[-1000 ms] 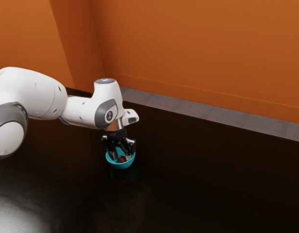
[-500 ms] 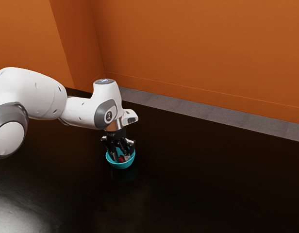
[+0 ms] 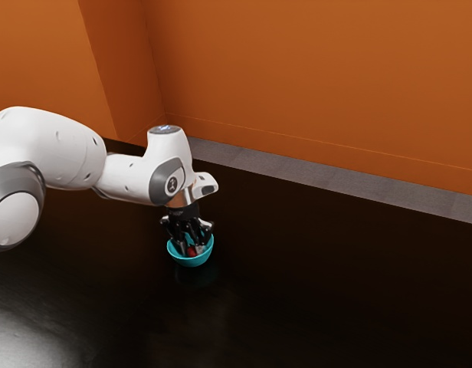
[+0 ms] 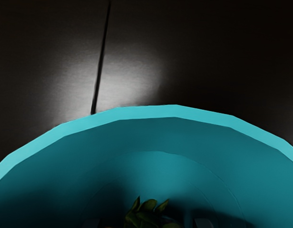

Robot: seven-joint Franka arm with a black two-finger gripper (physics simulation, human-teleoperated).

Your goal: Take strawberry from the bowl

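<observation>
The strawberry [image 4: 145, 219] is seen in the bowl [image 3: 191, 262], flanked by the end effector [image 3: 192, 248], its fingers parted around it.

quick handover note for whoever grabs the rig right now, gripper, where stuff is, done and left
Gripper: reaching down into the bowl, at the strawberry; whether the gripper has hold of it, I can't tell.
Things: strawberry inside the blue bowl, green leaves upward; bowl upright on the dark table.
Done: gripper brought to the strawberry.
Left: make sure of the grip, lift the strawberry clear of the rim, put it down outside the bowl. I'd go gently, as the rim is close around the gripper.
</observation>
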